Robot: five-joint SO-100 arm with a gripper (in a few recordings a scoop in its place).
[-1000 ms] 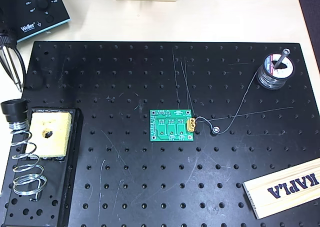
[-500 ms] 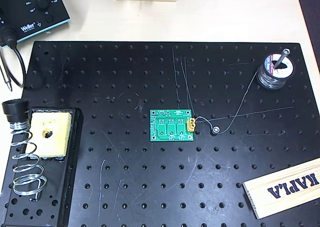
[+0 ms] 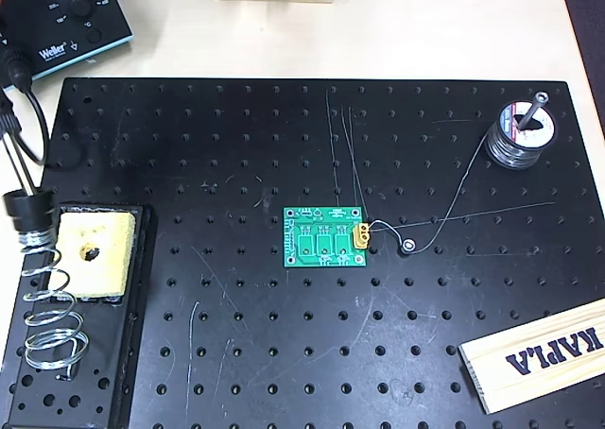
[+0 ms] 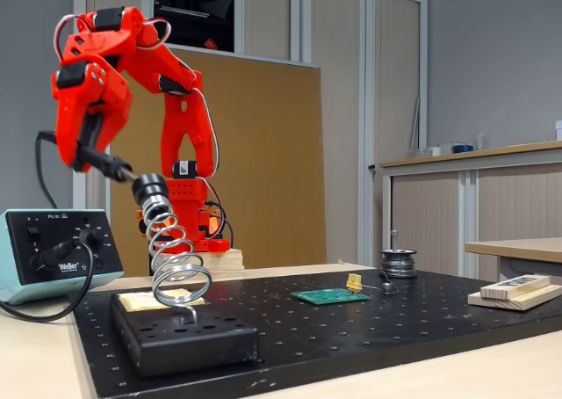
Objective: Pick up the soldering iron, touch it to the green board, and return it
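Observation:
In the fixed view my red gripper [image 4: 90, 146] is shut on the soldering iron [image 4: 104, 163], a slim black wand held above the table's left end and slanting down to the right. Its front end meets the black collar at the top of the silver wire-coil stand [image 4: 174, 260]. From overhead, the iron's thin shaft [image 3: 18, 164] runs down into that collar [image 3: 25, 207] at the left edge, and its black cable [image 3: 34, 108] loops above it. The green board [image 3: 326, 238] lies flat mid-table on the black perforated board, a yellow connector on its right edge, far from the iron. It also appears in the fixed view [image 4: 331, 296].
The Weller control box [image 3: 64, 18] sits at the top left. A yellow sponge [image 3: 93, 249] lies in the stand's black tray. A solder spool [image 3: 518, 136] stands at the far right, its wire trailing to the green board. A wooden KAPLA block [image 3: 539, 353] lies at the bottom right.
The iron's tip swung left along the overhead view's left edge, then came down and right to the stand's black collar. The green board has not moved.

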